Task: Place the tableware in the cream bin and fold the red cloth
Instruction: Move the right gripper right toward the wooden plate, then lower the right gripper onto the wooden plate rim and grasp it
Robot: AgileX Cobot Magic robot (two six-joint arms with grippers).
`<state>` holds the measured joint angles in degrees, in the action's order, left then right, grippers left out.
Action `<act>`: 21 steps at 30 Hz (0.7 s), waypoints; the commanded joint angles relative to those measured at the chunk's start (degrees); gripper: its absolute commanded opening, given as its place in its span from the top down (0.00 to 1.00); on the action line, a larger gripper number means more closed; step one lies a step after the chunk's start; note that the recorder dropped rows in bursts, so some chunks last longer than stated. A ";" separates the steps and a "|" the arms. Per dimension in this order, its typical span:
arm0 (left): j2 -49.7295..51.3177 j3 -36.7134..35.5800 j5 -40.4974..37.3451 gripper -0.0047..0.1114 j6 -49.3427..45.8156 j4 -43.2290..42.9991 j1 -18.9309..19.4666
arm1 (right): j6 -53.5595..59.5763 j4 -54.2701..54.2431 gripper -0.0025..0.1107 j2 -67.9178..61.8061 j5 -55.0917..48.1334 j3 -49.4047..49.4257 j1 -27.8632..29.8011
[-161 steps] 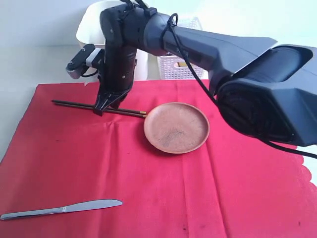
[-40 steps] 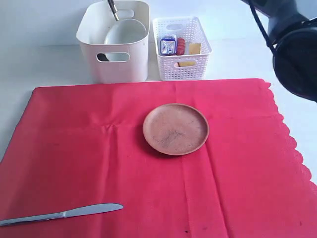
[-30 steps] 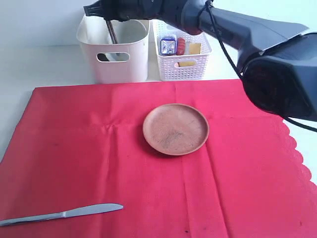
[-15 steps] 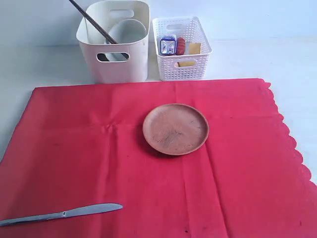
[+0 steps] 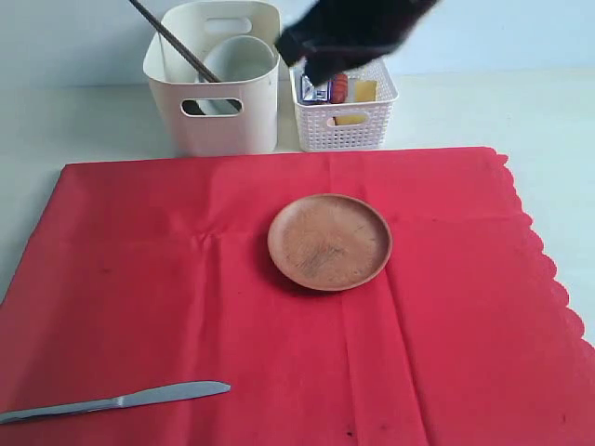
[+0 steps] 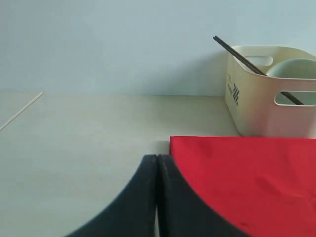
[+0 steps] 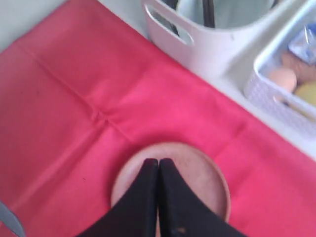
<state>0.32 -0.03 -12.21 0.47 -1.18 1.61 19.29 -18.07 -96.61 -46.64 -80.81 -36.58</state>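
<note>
The red cloth (image 5: 186, 297) lies spread flat. A round wooden plate (image 5: 330, 242) sits near its middle, and a silver knife (image 5: 116, 401) lies at the near left. The cream bin (image 5: 214, 84) behind the cloth holds a white bowl (image 5: 240, 58) and dark chopsticks (image 5: 172, 42) that lean out over its rim. My right gripper (image 7: 158, 162) is shut and empty, hovering over the plate (image 7: 207, 173). Its arm (image 5: 349, 32) is a dark blur at the back. My left gripper (image 6: 157, 159) is shut and empty, beside the cloth's corner (image 6: 237, 173).
A white lattice basket (image 5: 342, 98) with food items and a small carton stands right of the bin. Pale tabletop (image 5: 521, 111) surrounds the cloth. The cloth's scalloped edge (image 5: 548, 279) runs down the right side.
The chopsticks went from the right gripper into the bin and now lean there. The right jaws opened and are shut again. The right arm left the view and has swung back in over the cloth.
</note>
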 commanded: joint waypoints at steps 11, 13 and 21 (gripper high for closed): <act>-0.32 0.03 0.13 0.96 -0.15 0.12 0.11 | 20.18 -24.78 0.96 -14.47 4.77 19.30 15.06; -0.32 0.03 0.13 0.96 -0.15 0.12 0.11 | 18.61 -24.78 0.90 -16.31 7.18 19.30 14.90; -0.32 0.03 0.13 0.96 -0.15 0.12 0.11 | 18.21 -24.38 0.48 -17.36 11.40 19.03 14.90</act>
<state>0.32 -0.03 -12.21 0.47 -1.18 1.61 37.73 -42.39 -114.10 -35.88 -61.63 -21.88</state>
